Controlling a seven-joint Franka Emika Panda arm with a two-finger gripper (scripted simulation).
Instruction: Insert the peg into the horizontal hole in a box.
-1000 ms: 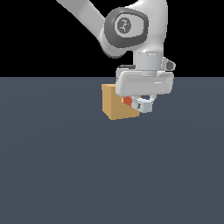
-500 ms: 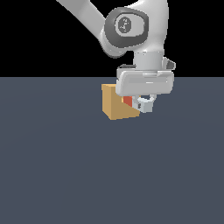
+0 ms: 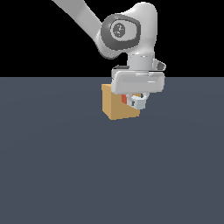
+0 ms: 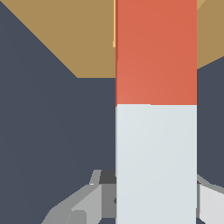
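The tan box [image 3: 117,107] rests on the dark floor, and in the wrist view it [image 4: 65,39] fills the far end of the picture. My gripper [image 3: 138,101] hangs close against the box on the exterior view's right, shut on the peg. Only a short red piece of the peg [image 3: 124,99] shows between the fingers and the box face. Seen from the wrist, the peg [image 4: 155,109] runs from its pale half by my fingers [image 4: 78,205] to its red half over the box. The peg covers the hole.
A flat dark grey-blue floor [image 3: 65,175] spreads around the box. The white arm [image 3: 127,30] rises above the gripper toward the exterior view's upper left.
The gripper has shifted toward the exterior view's left, closer to the box, with the peg in it. Less of the red end shows beside the box than before.
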